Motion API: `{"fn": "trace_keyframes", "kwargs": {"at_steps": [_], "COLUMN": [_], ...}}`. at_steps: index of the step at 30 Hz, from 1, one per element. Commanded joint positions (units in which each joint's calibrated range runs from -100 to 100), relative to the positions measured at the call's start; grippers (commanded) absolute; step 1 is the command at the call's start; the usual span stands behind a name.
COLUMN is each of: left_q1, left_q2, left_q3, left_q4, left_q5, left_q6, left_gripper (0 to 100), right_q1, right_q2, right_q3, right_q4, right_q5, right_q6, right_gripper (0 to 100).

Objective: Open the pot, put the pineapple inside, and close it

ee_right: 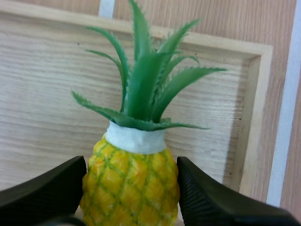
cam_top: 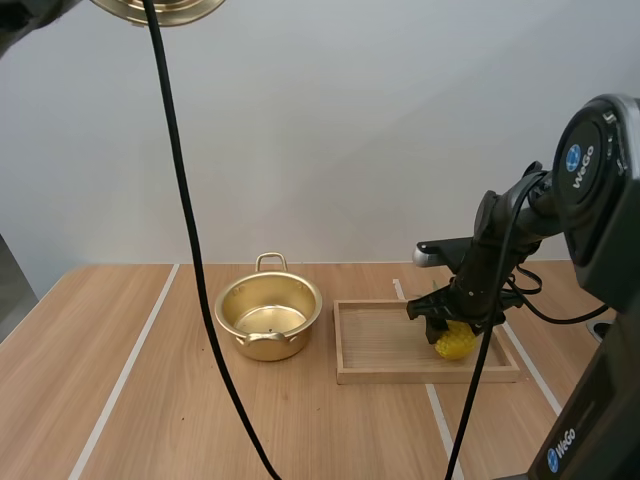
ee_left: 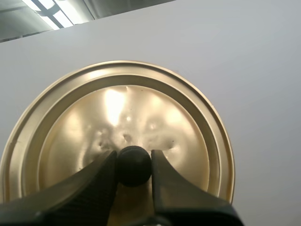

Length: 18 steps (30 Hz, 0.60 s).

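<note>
Bearing pot (cam_top: pixel 268 318), tray (cam_top: pixel 420 377): striped wooden table (cam_top: pixel 330 430)

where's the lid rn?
The lid is off the pot, pinched by its black knob in the left gripper. In the high view it hangs high over the left side of the table, above and left of the open pot.

The left gripper (ee_left: pixel 133 156) clamps the round black knob (ee_left: pixel 134 166) of the dented gold-coloured metal lid (ee_left: pixel 141 108). One black finger (ee_left: pixel 94 188) bears on each side of the knob (the lid's knob face is turned toward the camera).
</note>
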Motion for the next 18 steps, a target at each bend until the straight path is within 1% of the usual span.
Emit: {"fn": "trace_keyframes", "kwargs": {"at_steps": [1,4,6,8,14,18], "left_q1": [-0.17,-0.17,-0.17,-0.17,-0.17,-0.17], "left_q2": [-0.35,-0.35,-0.35,-0.35,-0.35,-0.35], "left_q3": [-0.5,-0.5,-0.5,-0.5,-0.5,-0.5], "left_q4": [-0.95,-0.95,-0.95,-0.95,-0.95,-0.95], "left_q5": [-1.98,-1.98,-1.98,-1.98,-1.98,-1.98], "left_q6": [-0.57,-0.57,-0.57,-0.57,-0.57,-0.57], "left_gripper": [0,0,0,0,0,0], "right_q1": [-0.23,-0.23,-0.23,-0.16,0.01,0.01], "right_q2": [-3.39,-7.31,-10.94,-14.12,-24.11,-31.17], "right_q3": [-0.27,-0.27,-0.27,-0.27,-0.27,-0.42], "right_q4": [3.87,7.54,10.21,11.7,12.19,12.19], "right_q5": [-2.76,-6.62,-9.6,-11.55,-16.52,-17.48], "right_q6": [-1.89,-3.21,-5.18,-6.37,-6.49,-6.49], "right_gripper": [0,0,0,0,0,0]}}
